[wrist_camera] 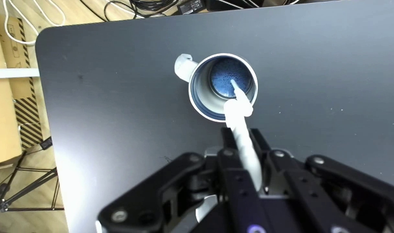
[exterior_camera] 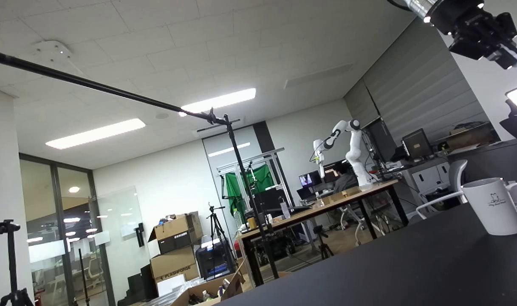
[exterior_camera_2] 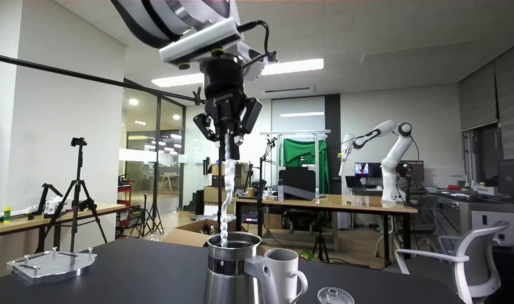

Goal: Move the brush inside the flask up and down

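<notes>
The brush is a long white wavy rod with a bend near its middle. My gripper is shut on its upper end and holds it hanging down. The flask is a silver metal vessel with a wide rimmed mouth and a grey handle, upright below the gripper. The brush's lower end is just inside the flask's mouth. In the wrist view the brush runs from between the fingertips over the open flask. In an exterior view the gripper shows top right; the flask is out of view there.
A white mug stands close beside the flask; it also shows in an exterior view. A clear lid lies on the dark table. A metal plate with posts sits at the left. A tripod stands behind the table.
</notes>
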Controlling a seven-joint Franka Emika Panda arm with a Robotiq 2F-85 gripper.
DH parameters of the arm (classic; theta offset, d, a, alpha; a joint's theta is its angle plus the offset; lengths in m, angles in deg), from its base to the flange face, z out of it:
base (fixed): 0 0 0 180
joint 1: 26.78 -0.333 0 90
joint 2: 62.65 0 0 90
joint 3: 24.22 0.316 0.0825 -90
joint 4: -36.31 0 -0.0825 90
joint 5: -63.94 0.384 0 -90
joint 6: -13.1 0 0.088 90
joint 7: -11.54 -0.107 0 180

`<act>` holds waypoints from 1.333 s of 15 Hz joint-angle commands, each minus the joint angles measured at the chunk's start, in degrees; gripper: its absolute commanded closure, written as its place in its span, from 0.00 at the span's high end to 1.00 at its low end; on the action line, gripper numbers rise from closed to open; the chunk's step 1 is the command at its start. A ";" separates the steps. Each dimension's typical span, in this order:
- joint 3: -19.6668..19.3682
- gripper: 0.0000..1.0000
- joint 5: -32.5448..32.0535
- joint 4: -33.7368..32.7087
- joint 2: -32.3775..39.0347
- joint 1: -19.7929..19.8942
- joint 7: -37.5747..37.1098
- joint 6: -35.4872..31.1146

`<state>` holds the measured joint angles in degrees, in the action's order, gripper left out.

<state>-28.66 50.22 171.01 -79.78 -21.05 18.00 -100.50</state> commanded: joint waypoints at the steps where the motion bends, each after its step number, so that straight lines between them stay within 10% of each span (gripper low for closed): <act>1: -0.60 0.04 -0.58 2.08 1.98 0.68 -2.98 -3.83; 7: -0.84 0.04 -1.00 1.22 11.47 1.58 -5.94 -10.37; 20: 1.60 0.04 -2.49 0.35 -1.76 0.20 -5.34 0.84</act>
<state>-27.17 48.77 171.10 -79.55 -20.62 13.83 -100.88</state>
